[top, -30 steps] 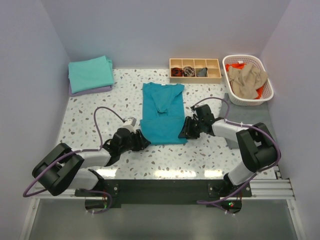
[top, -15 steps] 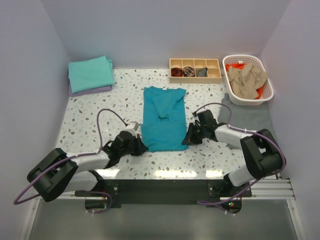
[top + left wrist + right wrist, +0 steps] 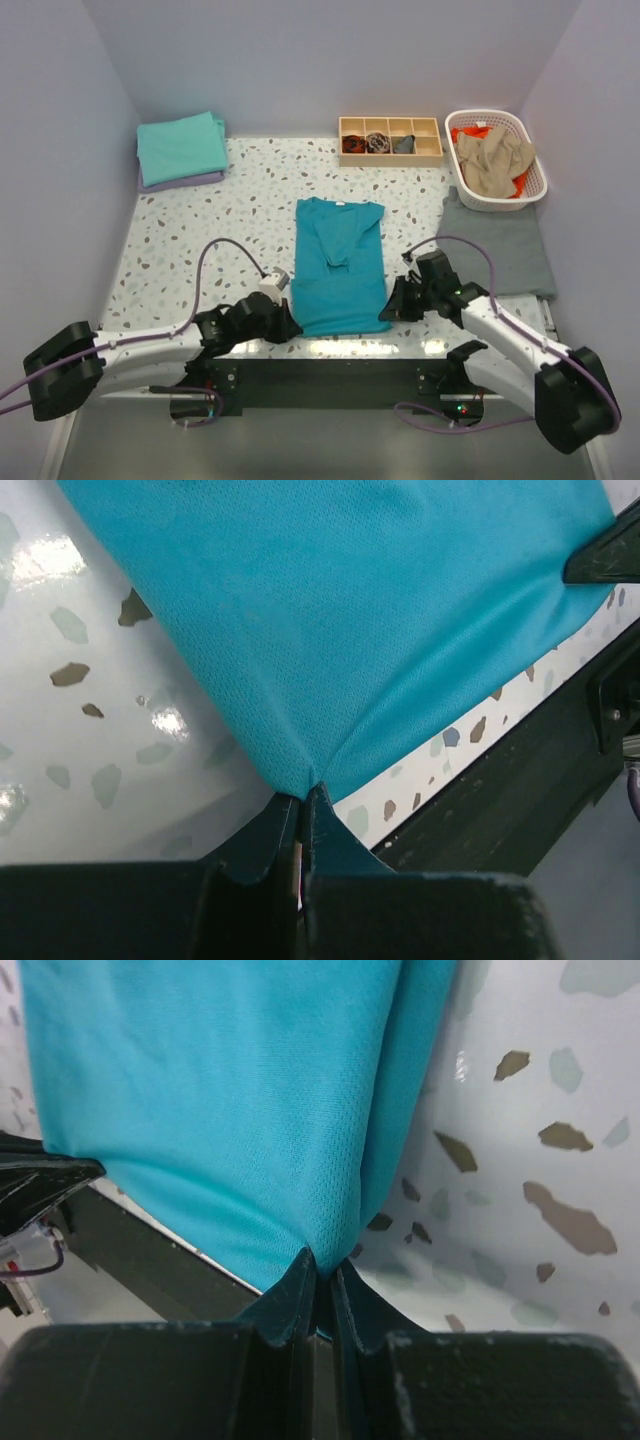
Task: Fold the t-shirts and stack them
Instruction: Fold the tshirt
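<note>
A deep teal t-shirt [image 3: 340, 262] lies lengthwise on the speckled table, sides folded in, its hem at the near edge. My left gripper [image 3: 288, 322] is shut on the hem's left corner; the wrist view shows the teal cloth [image 3: 340, 620] pinched between the left gripper's [image 3: 303, 798] fingers. My right gripper [image 3: 392, 308] is shut on the hem's right corner, with the fabric [image 3: 230, 1110] puckering into the right gripper's [image 3: 324, 1268] closed jaws. Folded aqua-green shirt [image 3: 182, 146] lies on a lavender one [image 3: 180, 183] at far left. Tan [image 3: 492, 160] and orange [image 3: 470, 133] shirts fill the basket.
A white lattice basket [image 3: 532, 180] stands at far right, with a grey cloth [image 3: 500, 250] spread in front of it. A wooden four-compartment tray [image 3: 390, 139] sits at the back. The black base rail [image 3: 330, 375] runs just below the table's near edge.
Both grippers closed on the teal shirt's hem corners and drew it toward the near edge; the shirt slid down the table and both arms pulled back low.
</note>
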Robot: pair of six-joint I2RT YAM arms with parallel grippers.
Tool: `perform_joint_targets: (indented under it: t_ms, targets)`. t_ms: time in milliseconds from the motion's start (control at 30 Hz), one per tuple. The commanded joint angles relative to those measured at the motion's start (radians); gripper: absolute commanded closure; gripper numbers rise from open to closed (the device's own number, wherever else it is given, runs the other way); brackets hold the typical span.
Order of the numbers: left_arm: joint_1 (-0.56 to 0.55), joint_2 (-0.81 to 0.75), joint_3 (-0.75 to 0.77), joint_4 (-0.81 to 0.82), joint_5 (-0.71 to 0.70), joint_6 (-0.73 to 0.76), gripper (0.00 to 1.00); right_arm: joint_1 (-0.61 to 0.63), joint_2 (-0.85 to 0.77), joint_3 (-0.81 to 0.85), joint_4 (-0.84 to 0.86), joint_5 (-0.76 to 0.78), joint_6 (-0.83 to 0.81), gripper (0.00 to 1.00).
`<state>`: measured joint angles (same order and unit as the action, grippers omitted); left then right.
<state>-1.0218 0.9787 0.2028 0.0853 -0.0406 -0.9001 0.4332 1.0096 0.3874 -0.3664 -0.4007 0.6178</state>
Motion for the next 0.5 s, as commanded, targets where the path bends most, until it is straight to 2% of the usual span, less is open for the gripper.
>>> perform_joint_targets:
  t_ms: [0, 100, 233, 467]
  targets:
    - [-0.053, -0.074, 0.053, -0.162, -0.119, -0.057, 1.0, -0.001, -0.163, 0.016, -0.104, -0.016, 0.008, 0.9]
    - [-0.07, -0.086, 0.145, -0.243, -0.192, -0.025, 1.0, -0.001, -0.201, 0.074, -0.14, 0.002, -0.004, 0.89]
    - [-0.07, -0.037, 0.268, -0.311, -0.281, 0.033, 1.0, -0.001, -0.168, 0.171, -0.167, 0.062, -0.067, 0.89]
    - [-0.067, 0.107, 0.499, -0.354, -0.433, 0.138, 0.98, -0.001, 0.01, 0.365, -0.155, 0.125, -0.154, 0.87]
